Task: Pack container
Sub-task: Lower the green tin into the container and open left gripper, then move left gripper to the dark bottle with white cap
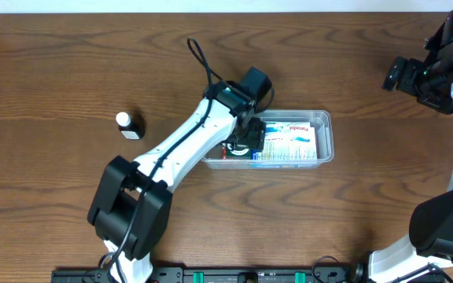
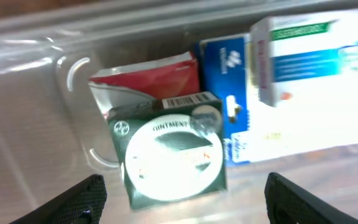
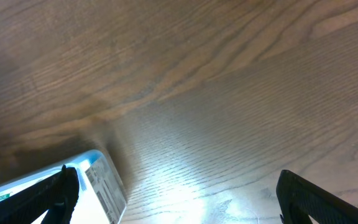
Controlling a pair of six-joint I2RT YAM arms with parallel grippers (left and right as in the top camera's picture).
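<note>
Where the left arm is: stretched from the near left side of the counter (image 1: 53,63) up and across to the left end of the container (image 1: 322,115), wrist bent down over it.
Left tool (image 2: 190,198): pointed into the tub, fingers wide apart and gripping nothing; the green ointment box (image 2: 169,149) lies flat below the gap, clear of both tips.
Right arm: raised at the far right edge, well apart from the container.
Right tool (image 3: 182,196): spread wide over bare wood, nothing in it.
Container: one, clear plastic, near the middle of the counter, its long side running left to right.
Boxes inside: five that I can count. They are the green ointment box, a red-and-white box (image 2: 148,81) next to it by the tub's wall, a blue box (image 2: 225,93) beside those two, and a white box with blue and green print (image 2: 316,74) and another white box filling the right part.
Bottle (image 1: 130,126): one, small and dark with a white cap, on the counter well to the left of the container; I cannot tell whether it stands upright.
</note>
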